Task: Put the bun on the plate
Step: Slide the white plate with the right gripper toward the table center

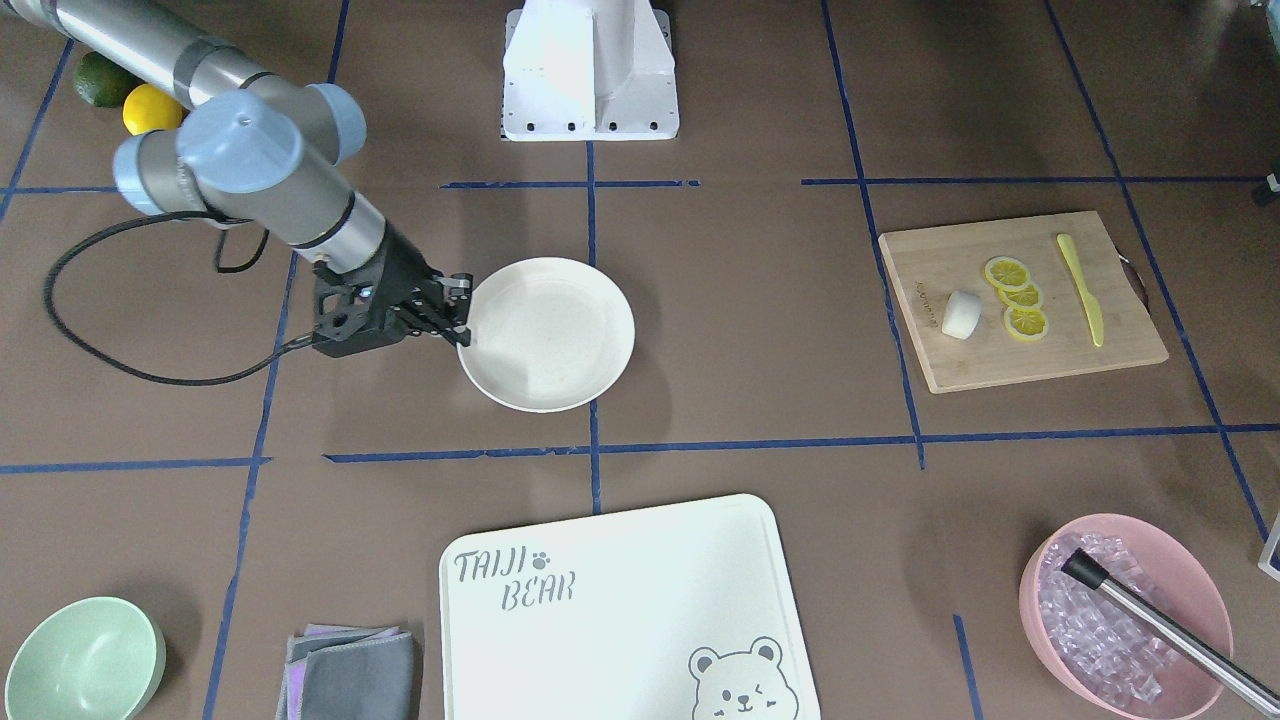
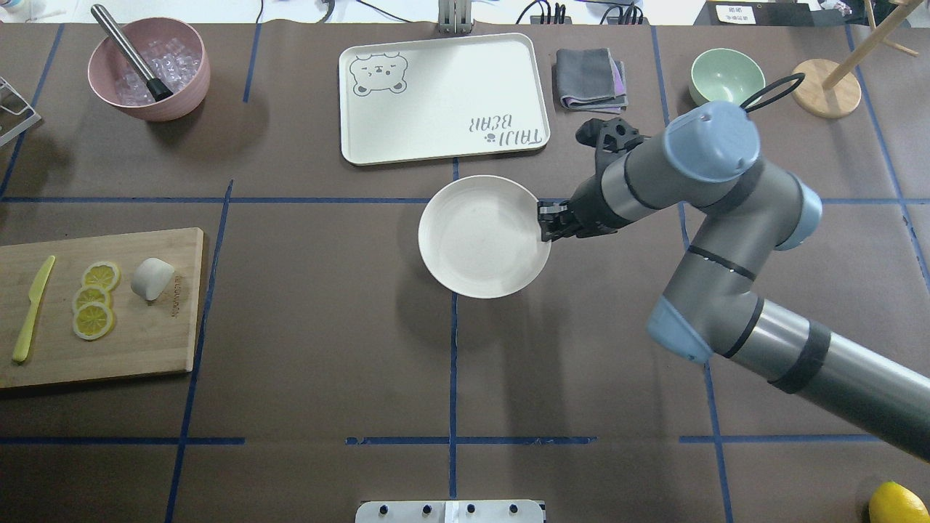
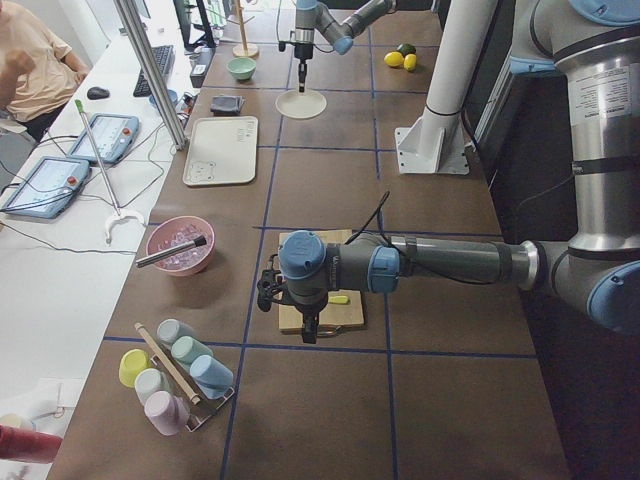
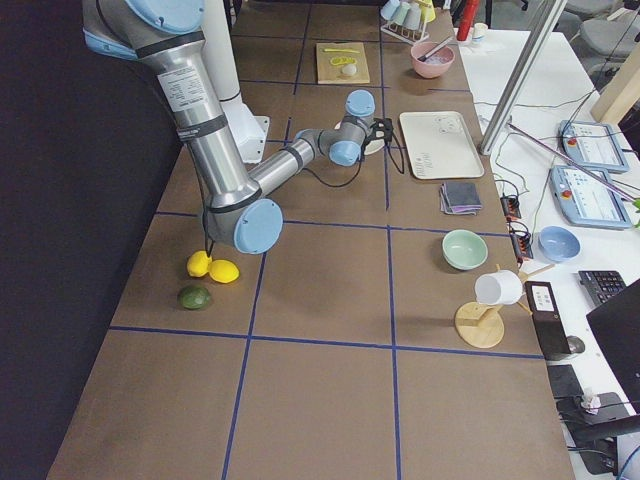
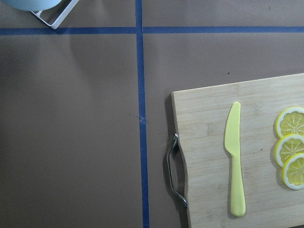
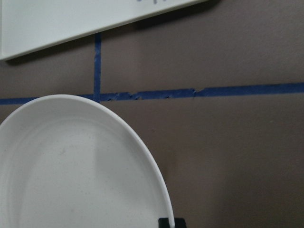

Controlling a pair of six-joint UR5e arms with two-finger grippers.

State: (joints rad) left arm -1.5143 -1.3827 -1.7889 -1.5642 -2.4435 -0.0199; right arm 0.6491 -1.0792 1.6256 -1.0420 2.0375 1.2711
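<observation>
The bun [image 1: 961, 314] [image 2: 152, 278], a small white lump, lies on a wooden cutting board [image 2: 145, 341] beside three lemon slices [image 2: 94, 299]. The round cream plate [image 2: 472, 254] [image 1: 560, 350] is held in the air above mid-table. My right gripper [image 2: 546, 224] [image 1: 463, 318] points down at the plate's rim; in the right wrist view its dark fingertips [image 6: 166, 222] sit together on that rim, shut on the plate [image 6: 71, 166]. My left gripper [image 3: 310, 335] hangs over the cutting board and shows only in the exterior left view; it is open. The left wrist view shows the board's handle end [image 5: 213, 156], not the bun.
A yellow knife [image 2: 33, 309] lies on the cutting board. Beyond the plate are the bear-printed board [image 2: 443, 98], a grey cloth [image 2: 590, 78], a mint-green bowl [image 2: 726, 76] and a wooden stand [image 2: 828, 87]. A pink bowl of ice [image 2: 149, 69] stands far left.
</observation>
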